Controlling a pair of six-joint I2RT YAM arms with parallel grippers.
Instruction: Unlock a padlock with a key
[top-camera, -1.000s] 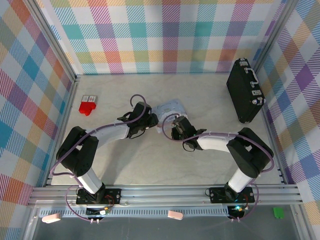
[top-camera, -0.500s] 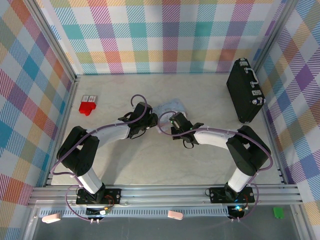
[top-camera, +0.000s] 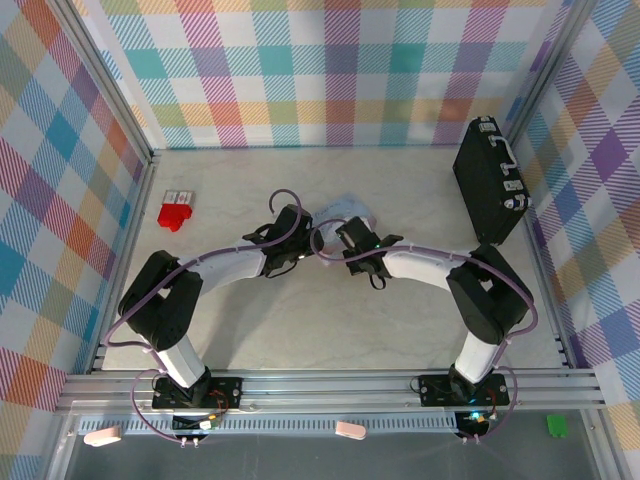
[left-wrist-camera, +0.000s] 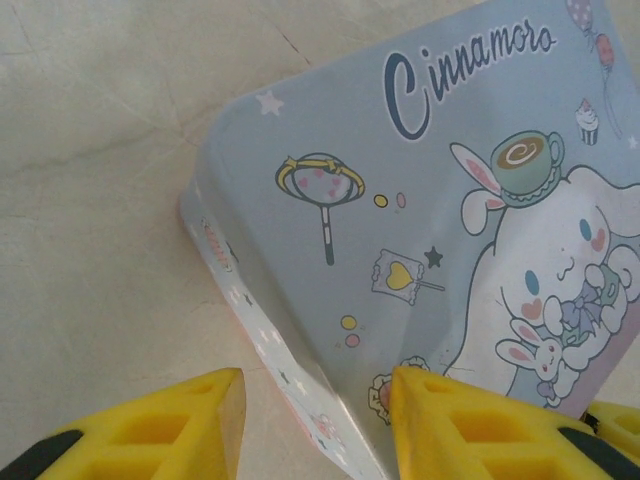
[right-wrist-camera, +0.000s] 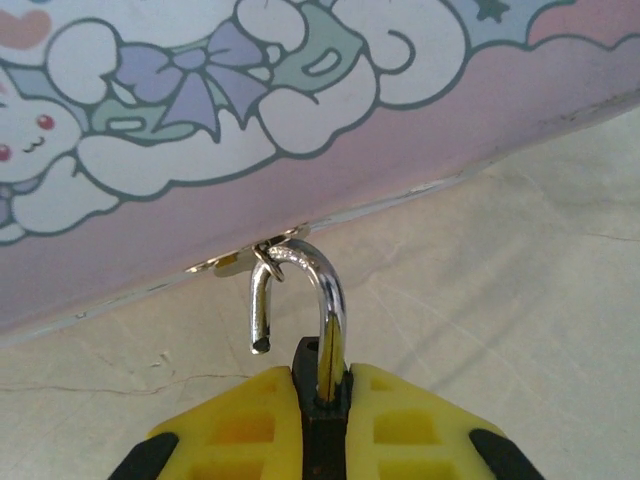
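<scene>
In the right wrist view we see the right jaws closed on the padlock (right-wrist-camera: 320, 405), its dark body pinched between the two yellow fingers (right-wrist-camera: 235, 425) with only a thin strip of it showing. The silver shackle (right-wrist-camera: 330, 290) stands up out of the body and is open: its short leg hangs free beside the body, and its curve is hooked through a small metal loop on the edge of the tin (right-wrist-camera: 300, 100). So the padlock hangs at the tin's rim, just above the counter (right-wrist-camera: 520, 260). In the left wrist view the left jaws stand open, their fingers (left-wrist-camera: 150, 435) set either side of a corner of the tin (left-wrist-camera: 420, 230), one over bare counter and the other over the printed lid. We cannot tell whether either finger touches the tin. From above, both arms bend inward and meet at the tin (top-camera: 345, 208) near the middle of the counter (top-camera: 300, 320), the left arm (top-camera: 230, 265) on its left side and the right arm (top-camera: 420, 265) on its near right. A black case (top-camera: 490, 180) lies well apart by the right wall.
</scene>
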